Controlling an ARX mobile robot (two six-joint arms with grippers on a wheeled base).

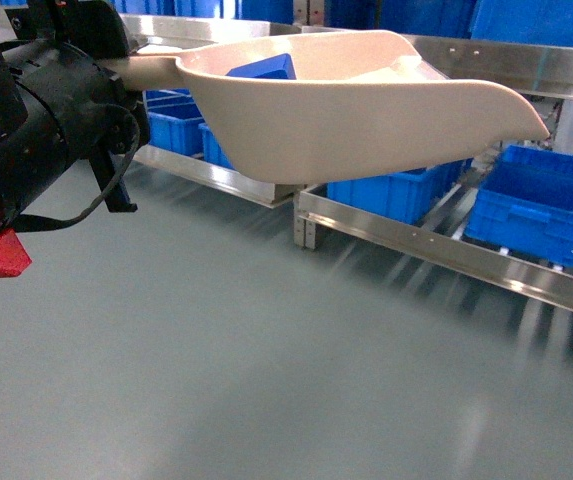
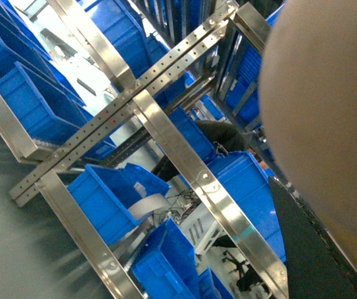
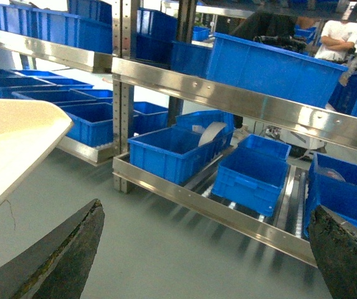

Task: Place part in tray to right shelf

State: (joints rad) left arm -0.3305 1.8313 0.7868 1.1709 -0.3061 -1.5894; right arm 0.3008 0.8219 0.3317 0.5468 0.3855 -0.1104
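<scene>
The beige tray hangs level in the air in front of the racks, its lip pointing right. My left gripper is shut on its handle at the left. The blue part lies inside the tray near the handle end. The right shelf is the steel flow rack below and behind the tray's lip, with roller lanes. My right gripper is open and empty, facing that shelf's front rail. The tray's edge shows at the left of the right wrist view, and its underside fills the right of the left wrist view.
Blue crates sit on the right shelf's roller lanes, and more crates fill the left rack. An upper steel rail runs above the lower level. Grey floor lies in front of the racks.
</scene>
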